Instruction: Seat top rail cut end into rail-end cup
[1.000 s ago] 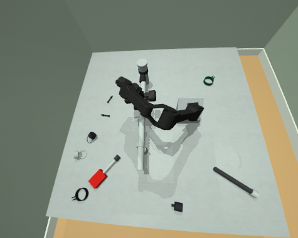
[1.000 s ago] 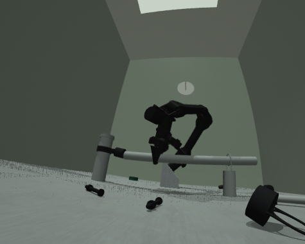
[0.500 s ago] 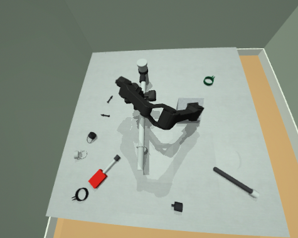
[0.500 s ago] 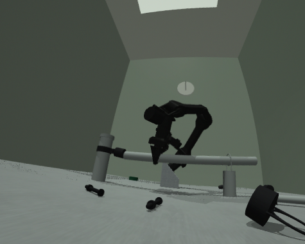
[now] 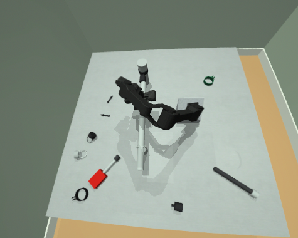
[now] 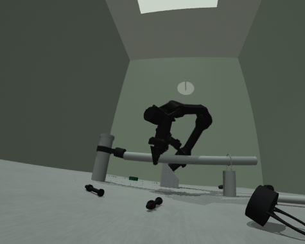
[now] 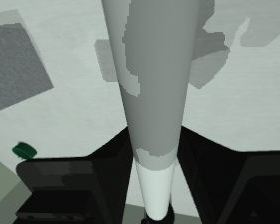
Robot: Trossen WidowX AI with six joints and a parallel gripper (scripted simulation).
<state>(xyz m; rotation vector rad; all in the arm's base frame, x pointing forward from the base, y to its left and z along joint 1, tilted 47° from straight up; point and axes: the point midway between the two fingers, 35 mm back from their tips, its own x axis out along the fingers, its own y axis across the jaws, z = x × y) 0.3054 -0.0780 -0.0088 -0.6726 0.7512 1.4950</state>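
Observation:
The pale rail (image 5: 141,134) (image 6: 214,160) (image 7: 153,90) runs level above the table through the wire loop (image 6: 230,158) over the small post (image 6: 229,184). Its far end meets the mouth of the black rail-end cup (image 5: 142,77) (image 6: 119,152); how deep it sits inside cannot be told. The cup hangs on the black brace band (image 5: 143,71) (image 6: 103,148), high on the big post (image 5: 142,64) (image 6: 100,165), a little below its cap. My gripper (image 6: 164,161) (image 7: 152,125) is shut on the rail, one finger on each side, between the cup and the loop.
Two bolts (image 5: 110,99) (image 5: 105,115) lie left of the rail. A black loop cap (image 5: 91,136), a red-handled tool (image 5: 98,178) and a black band (image 5: 81,194) are nearer the front left. A dark bar (image 5: 233,180) lies right, and a green band (image 5: 208,81) back right.

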